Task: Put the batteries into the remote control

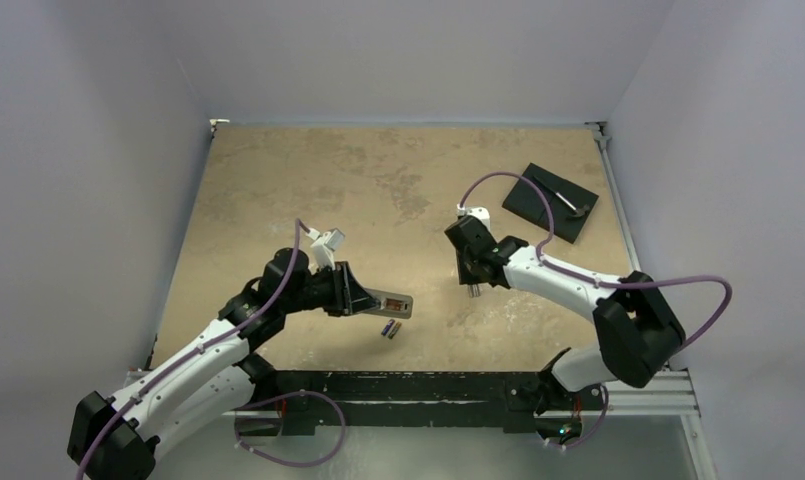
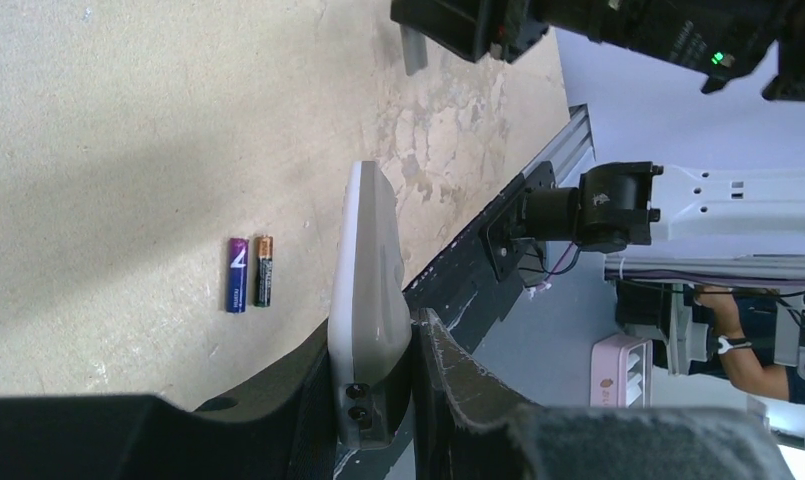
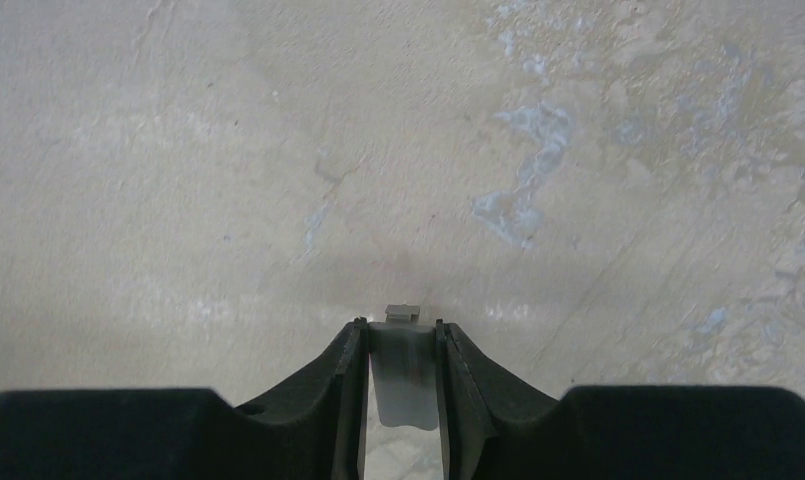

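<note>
My left gripper [image 1: 366, 296] is shut on one end of the remote control [image 1: 391, 300], holding it off the table with its length pointing right. In the left wrist view the remote control [image 2: 370, 280] stands edge-on between the jaws of the left gripper [image 2: 373, 352], grey back to the right. The two batteries [image 1: 390, 329] lie side by side on the table just below it, one purple [image 2: 237, 275] and one dark [image 2: 264, 271]. My right gripper [image 1: 473, 284] hovers right of centre, shut on a narrow grey cover strip [image 3: 406, 375] that pokes past the tips of the right gripper [image 3: 401, 330].
A black square plate [image 1: 538, 205] with a small dark tool [image 1: 568, 201] on it lies at the back right. The black rail [image 1: 408, 385] along the table's near edge carries both arm bases. The right arm's gripper [image 2: 458, 30] hangs beyond the remote.
</note>
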`<state>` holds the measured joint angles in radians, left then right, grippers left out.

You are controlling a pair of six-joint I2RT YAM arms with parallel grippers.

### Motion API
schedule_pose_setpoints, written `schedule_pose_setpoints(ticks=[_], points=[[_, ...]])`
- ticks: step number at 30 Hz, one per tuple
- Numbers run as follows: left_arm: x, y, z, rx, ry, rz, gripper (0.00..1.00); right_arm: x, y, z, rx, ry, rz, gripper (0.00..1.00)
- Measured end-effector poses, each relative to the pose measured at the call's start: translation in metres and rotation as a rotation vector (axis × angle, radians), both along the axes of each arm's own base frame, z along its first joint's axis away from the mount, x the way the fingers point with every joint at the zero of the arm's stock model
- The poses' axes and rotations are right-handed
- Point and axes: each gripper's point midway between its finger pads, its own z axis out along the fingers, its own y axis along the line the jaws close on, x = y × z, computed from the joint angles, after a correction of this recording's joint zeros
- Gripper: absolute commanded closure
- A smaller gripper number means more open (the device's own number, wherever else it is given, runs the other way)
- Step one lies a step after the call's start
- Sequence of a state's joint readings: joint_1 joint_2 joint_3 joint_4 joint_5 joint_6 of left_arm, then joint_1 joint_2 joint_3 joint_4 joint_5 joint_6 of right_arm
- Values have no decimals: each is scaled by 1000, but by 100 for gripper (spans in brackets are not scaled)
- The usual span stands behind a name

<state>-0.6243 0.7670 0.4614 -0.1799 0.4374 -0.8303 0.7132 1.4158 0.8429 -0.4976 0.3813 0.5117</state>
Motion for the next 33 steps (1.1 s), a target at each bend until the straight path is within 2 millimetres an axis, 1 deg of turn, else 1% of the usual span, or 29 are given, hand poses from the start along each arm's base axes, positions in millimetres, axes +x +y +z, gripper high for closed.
schedule_pose_setpoints(ticks=[3,9,11,13,15,16,18,22,26,27,28,31,33], points=[[0,-1,1,-9,7,6,100,14,-4,-8,-2,19,-1,71],[0,-1,2,-16,19,14,100,23,-7,-27,-10,74,16,68],[1,-1,2,-19,24,20,100,25,-7,-30,-11,82,23,62],[1,-1,3,-21,28,25,100,27,-5,-30,-2,84,32,48],[1,-1,3,-23,28,30,100,30,-4,-28,4,75,38,39],[2,0,3,-22,26,34,100,31,-4,-27,4,71,43,36],[3,0,4,-21,21,43,100,32,-3,-25,4,69,51,34],[4,4,1,-18,14,62,100,33,-2,-17,21,51,62,32],[5,8,-4,-9,27,94,100,34,4,7,72,0,83,33],[5,9,-5,-5,27,102,100,33,6,13,90,-10,92,33],[6,12,-6,4,25,119,100,32,10,22,114,-31,104,34],[9,20,-8,27,19,165,100,27,20,33,149,-54,136,34],[11,26,-10,48,15,200,100,17,30,39,171,-63,170,35]])
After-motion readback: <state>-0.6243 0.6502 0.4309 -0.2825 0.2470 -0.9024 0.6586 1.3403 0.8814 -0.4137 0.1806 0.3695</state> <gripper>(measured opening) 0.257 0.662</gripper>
